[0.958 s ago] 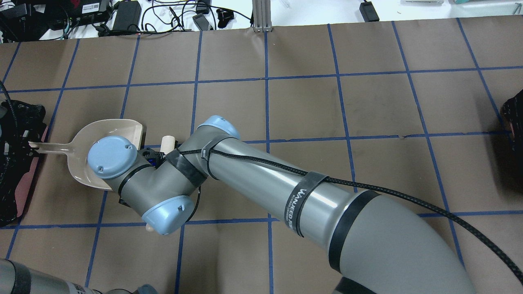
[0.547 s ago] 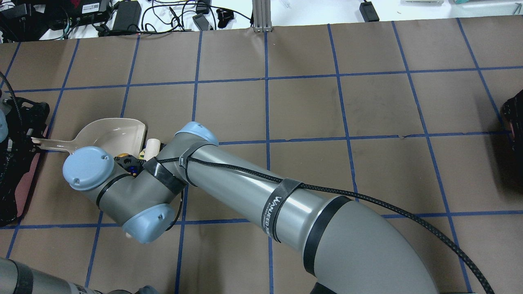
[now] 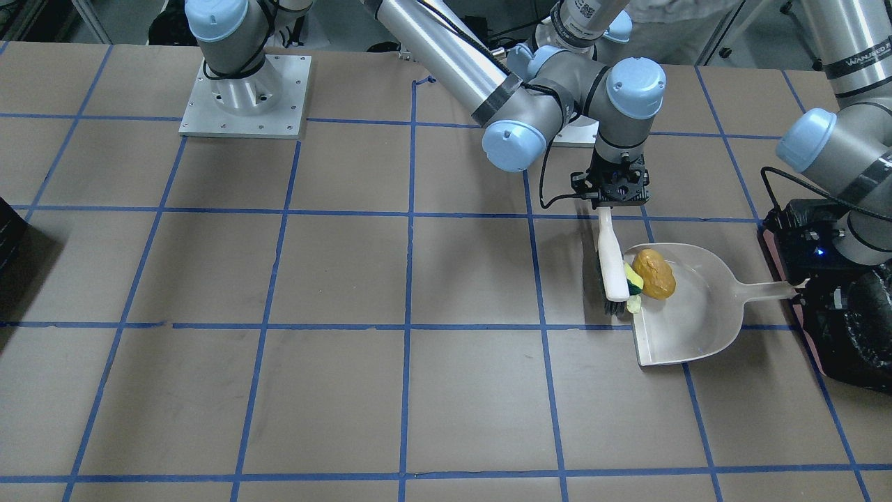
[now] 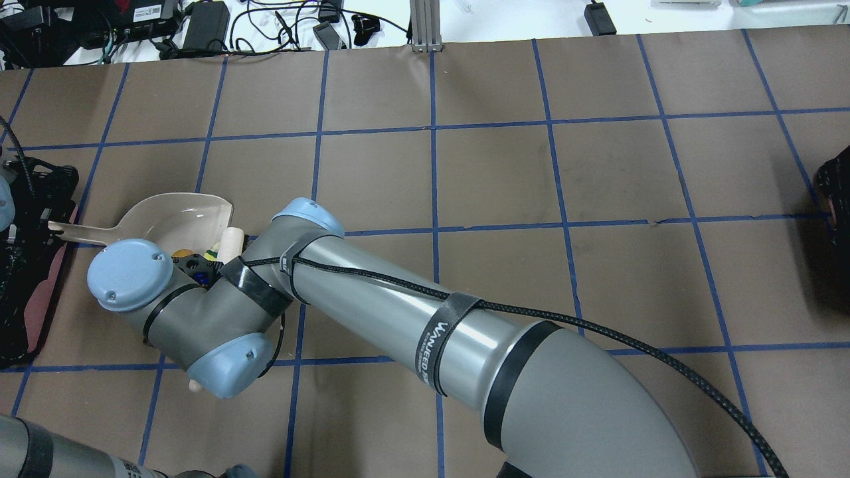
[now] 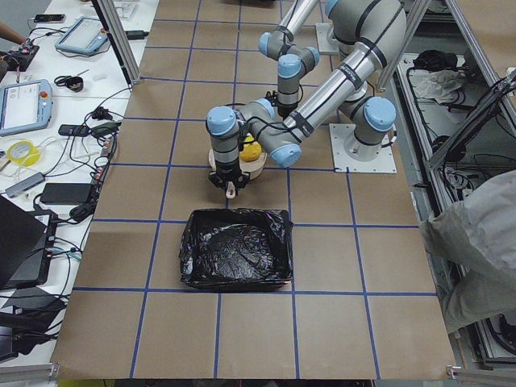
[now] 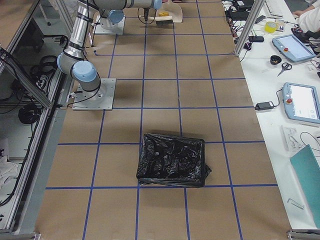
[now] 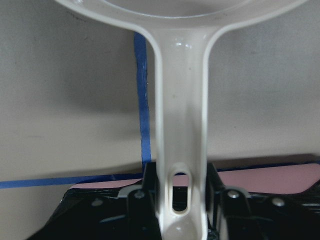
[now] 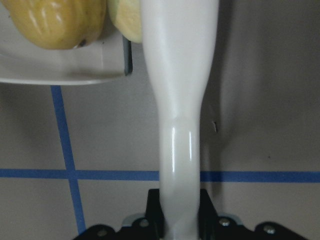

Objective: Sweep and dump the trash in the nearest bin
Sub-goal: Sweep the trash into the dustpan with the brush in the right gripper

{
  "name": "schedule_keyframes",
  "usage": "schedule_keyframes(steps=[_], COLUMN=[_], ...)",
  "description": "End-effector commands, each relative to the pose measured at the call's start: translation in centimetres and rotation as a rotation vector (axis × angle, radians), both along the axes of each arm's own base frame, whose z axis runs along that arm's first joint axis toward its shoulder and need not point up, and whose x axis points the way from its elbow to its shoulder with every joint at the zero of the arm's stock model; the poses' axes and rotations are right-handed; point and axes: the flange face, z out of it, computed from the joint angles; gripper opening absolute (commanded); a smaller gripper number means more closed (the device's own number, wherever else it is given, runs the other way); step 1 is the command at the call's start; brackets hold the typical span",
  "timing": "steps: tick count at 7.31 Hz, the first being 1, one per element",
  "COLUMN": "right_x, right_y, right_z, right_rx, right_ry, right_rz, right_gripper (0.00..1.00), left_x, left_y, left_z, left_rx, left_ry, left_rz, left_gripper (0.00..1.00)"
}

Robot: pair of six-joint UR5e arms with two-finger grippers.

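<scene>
The trash lies at the mouth of a beige dustpan (image 3: 697, 328): an orange-brown lump (image 3: 654, 274) inside it, a yellow-and-green sponge piece (image 3: 633, 280) and a pale scrap (image 3: 634, 304) at its lip. My right gripper (image 3: 613, 202) is shut on the white handle of a brush (image 3: 609, 254), whose bristles press against the trash. My left gripper (image 7: 181, 192) is shut on the dustpan's handle (image 7: 180, 125). The bin (image 3: 854, 335), pink-sided with a black bag, stands right behind the handle and shows too in the exterior left view (image 5: 238, 250).
A second dark bag-lined container (image 6: 172, 160) stands at the table's opposite end, far from the pan. The right arm (image 4: 398, 318) stretches across the table's middle. Cables and power bricks (image 4: 206, 23) lie beyond the far edge.
My right arm has swung toward the bin side, pushing the brush and the trash against the dustpan's mouth. The dustpan and left gripper have barely shifted.
</scene>
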Motion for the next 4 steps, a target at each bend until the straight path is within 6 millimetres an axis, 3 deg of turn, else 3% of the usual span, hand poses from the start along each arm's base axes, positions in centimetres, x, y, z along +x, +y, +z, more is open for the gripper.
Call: schedule_keyframes(steps=[1, 3, 4], right_x=[0.3, 1.3, 1.9], right_y=[-0.1, -0.2, -0.3], right_z=[0.9, 2.1, 1.8], right_rx=[0.004, 0.014, 0.016], right_ry=[-0.024, -0.078, -0.134], right_rz=[-0.004, -0.035, -0.064], right_gripper=[0.0, 0.0, 0.0], left_x=[0.1, 0.3, 0.3], left_y=[0.0, -0.3, -0.4], left_z=[0.0, -0.3, -0.4], left_rx=[0.0, 0.005, 0.006], left_ry=[0.0, 0.002, 0.003], left_rz=[-0.001, -0.026, -0.028], left_gripper=[0.0, 0.0, 0.0])
